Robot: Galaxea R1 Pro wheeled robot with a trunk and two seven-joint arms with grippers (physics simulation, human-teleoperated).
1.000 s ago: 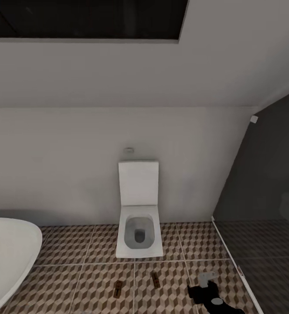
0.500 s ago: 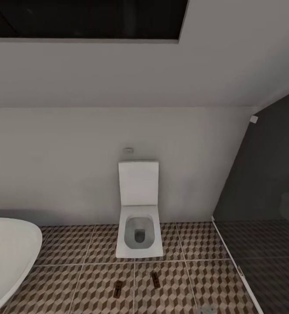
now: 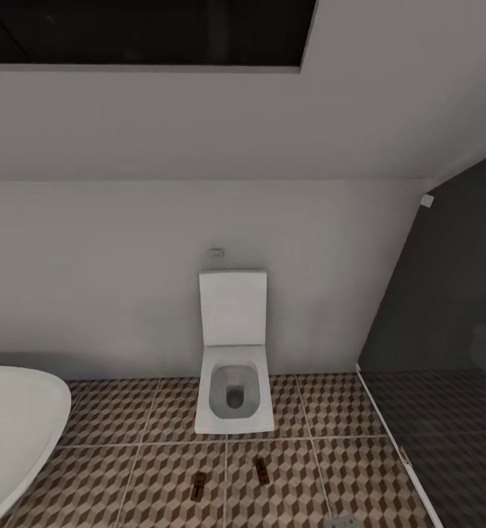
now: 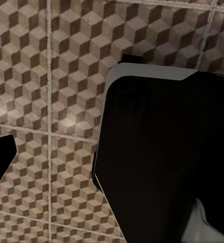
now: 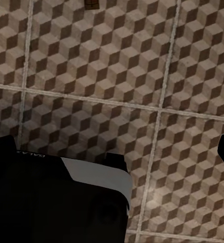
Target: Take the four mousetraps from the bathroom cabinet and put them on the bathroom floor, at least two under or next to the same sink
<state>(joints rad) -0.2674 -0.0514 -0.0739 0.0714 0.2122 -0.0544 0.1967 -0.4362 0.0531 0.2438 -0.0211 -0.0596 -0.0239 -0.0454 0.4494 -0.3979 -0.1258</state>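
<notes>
Two mousetraps [image 3: 198, 485] [image 3: 260, 469] lie flat on the cube-patterned bathroom floor [image 3: 111, 469], just in front of the toilet [image 3: 234, 352], slightly apart. Bathtub [image 3: 12, 433] at left. Pincer states: both open.

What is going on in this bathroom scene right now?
A robot faces a white toilet against the wall. Two mousetraps already lie on the bathroom floor in front of it, apart from each other. A bathtub edge shows at the left. Nothing is visibly being held.
</notes>
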